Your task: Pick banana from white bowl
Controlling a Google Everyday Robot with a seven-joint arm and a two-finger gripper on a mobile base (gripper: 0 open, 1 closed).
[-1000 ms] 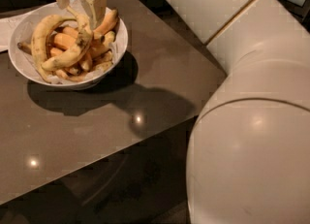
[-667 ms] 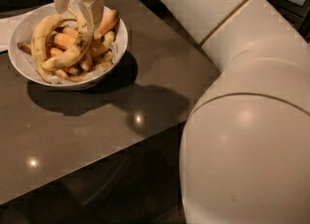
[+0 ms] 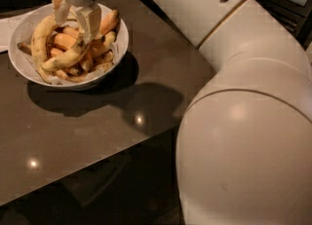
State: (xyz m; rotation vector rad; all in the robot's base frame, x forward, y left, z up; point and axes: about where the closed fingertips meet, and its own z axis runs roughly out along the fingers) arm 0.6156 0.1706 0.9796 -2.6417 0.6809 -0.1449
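The white bowl [image 3: 119,36] stands at the table's far left, full of bananas. The banana [image 3: 63,59], long, yellow and brown-speckled with dark edges, lies diagonally across the front of the pile. A paler arched banana [image 3: 38,41] lies along the bowl's left side. Short orange-toned bananas [image 3: 63,40] lie in the middle. My gripper [image 3: 75,22] reaches down toward the bowl from above, open. Its right finger [image 3: 90,20] is above the pile, over the speckled banana's upper end. Its left finger [image 3: 61,10] is over the back of the pile. It holds nothing.
The dark brown table [image 3: 97,121] has its front edge running diagonally, with dark floor below it. My large white arm [image 3: 243,112] fills the right side. A white sheet [image 3: 6,27] lies at the far left beside the bowl.
The gripper has moved a little left and lower over the bowl, its fingers now just above the bananas. The bowl and bananas have not moved.
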